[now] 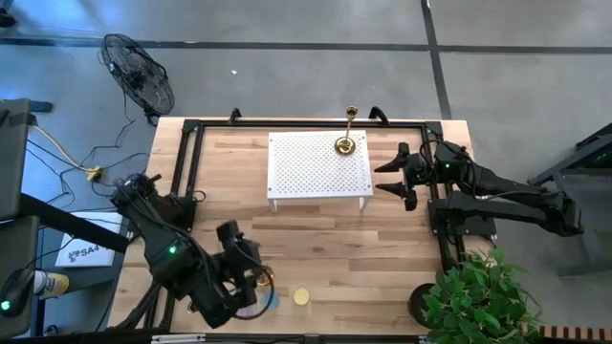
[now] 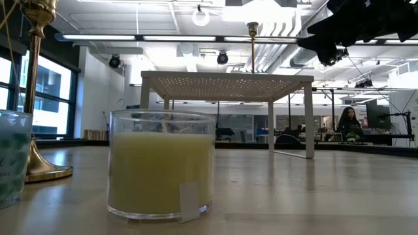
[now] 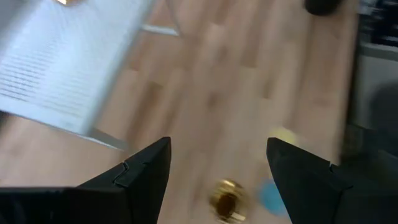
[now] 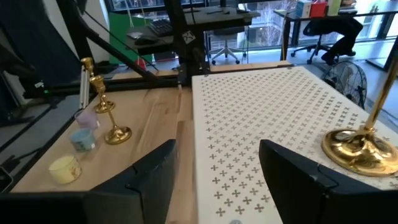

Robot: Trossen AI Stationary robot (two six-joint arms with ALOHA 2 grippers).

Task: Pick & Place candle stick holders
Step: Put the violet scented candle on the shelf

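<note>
A gold candle stick holder [image 1: 345, 144] with a tall slim stem stands by its round base [image 4: 359, 151] on the white perforated stand [image 1: 320, 167], near its far right corner. A second tall gold holder [image 4: 114, 132] stands on the table near the front edge and also shows in the low view [image 2: 38, 98]. My left gripper [image 1: 253, 270] is open and hovers over this holder, whose top shows between its fingers [image 3: 227, 199]. My right gripper [image 1: 380, 178] is open and empty, just right of the stand.
A yellow candle in a glass [image 1: 302, 297] and a bluish glass [image 1: 272, 302] stand by the front edge, close to the second holder. A potted plant [image 1: 473, 296] is at the front right. A black frame [image 1: 191, 172] runs around the table's edges.
</note>
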